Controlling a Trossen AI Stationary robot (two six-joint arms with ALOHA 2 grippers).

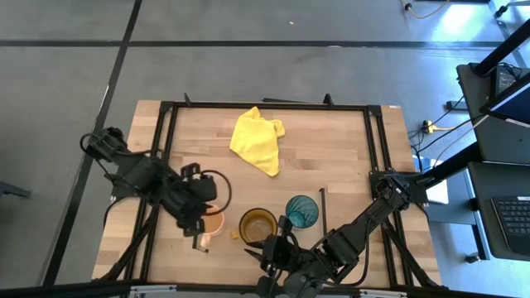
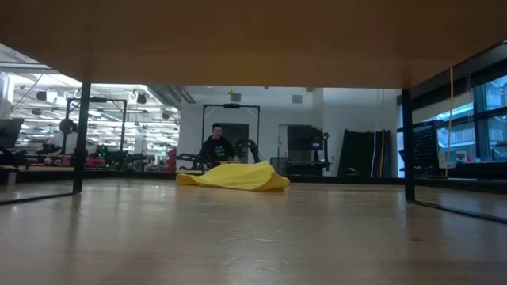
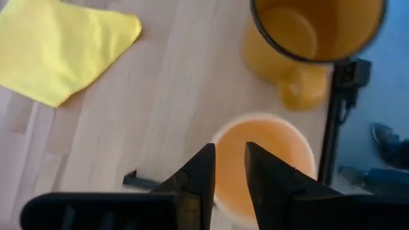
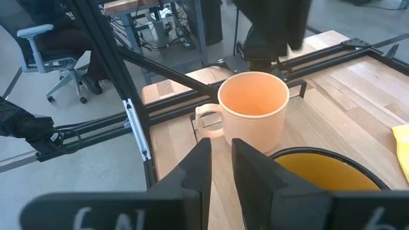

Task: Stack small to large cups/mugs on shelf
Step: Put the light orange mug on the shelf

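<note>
Here my left gripper (image 3: 230, 167) hangs right over the small pale-orange mug (image 3: 262, 163), the two fingers parted by a narrow gap and holding nothing; the mug's rim lies under the tips, but whether they touch it I cannot tell. From above, that mug (image 1: 214, 222) stands at the near left of the shelf (image 1: 348, 141), just beside the amber mug (image 1: 257, 224), and the teal tumbler (image 1: 301, 210) stands just past that one on the right, so the three make a short row. All three are upright and none sits inside another.

My right gripper (image 4: 220, 167) waits raised at the near edge of the table, beside the amber mug (image 4: 332, 172). Its fingers stand only a little apart and grip nothing. Past them the pale-orange mug (image 4: 252, 108) shows its handle turned toward the table's near edge.

The yellow cloth (image 1: 257, 140) lies crumpled toward the far side, well apart from the cups. In the low view it (image 2: 235, 176) is a heap on the boards, with a person (image 2: 218, 145) in the room behind.
</note>
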